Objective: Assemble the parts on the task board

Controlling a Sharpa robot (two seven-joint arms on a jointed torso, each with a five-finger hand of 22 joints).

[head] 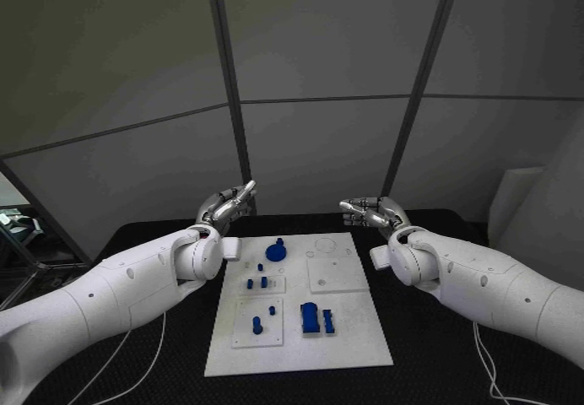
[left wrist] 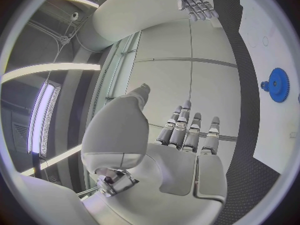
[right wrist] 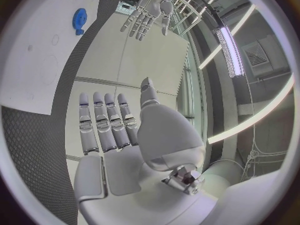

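The white task board (head: 347, 337) lies in the middle of the black table. On it sit a blue gear (head: 276, 250) near the far end, small blue pegs (head: 258, 281), a blue pin piece (head: 259, 323) and a larger blue block (head: 314, 318) near the front. My left hand (head: 226, 206) hovers beyond the board's far left corner, fingers straight and apart, holding nothing. My right hand (head: 370, 211) hovers beyond the far right corner, also empty with fingers spread. The gear (left wrist: 275, 85) and the board (left wrist: 275, 50) appear in the left wrist view beside my left hand (left wrist: 187, 132); the right wrist view has the gear (right wrist: 79, 20) past my right hand (right wrist: 109, 122).
The black table (head: 462, 354) extends on both sides of the board. Grey wall panels (head: 316, 143) stand close behind the table's far edge. A thin white cable (head: 487, 363) trails over the table at the right.
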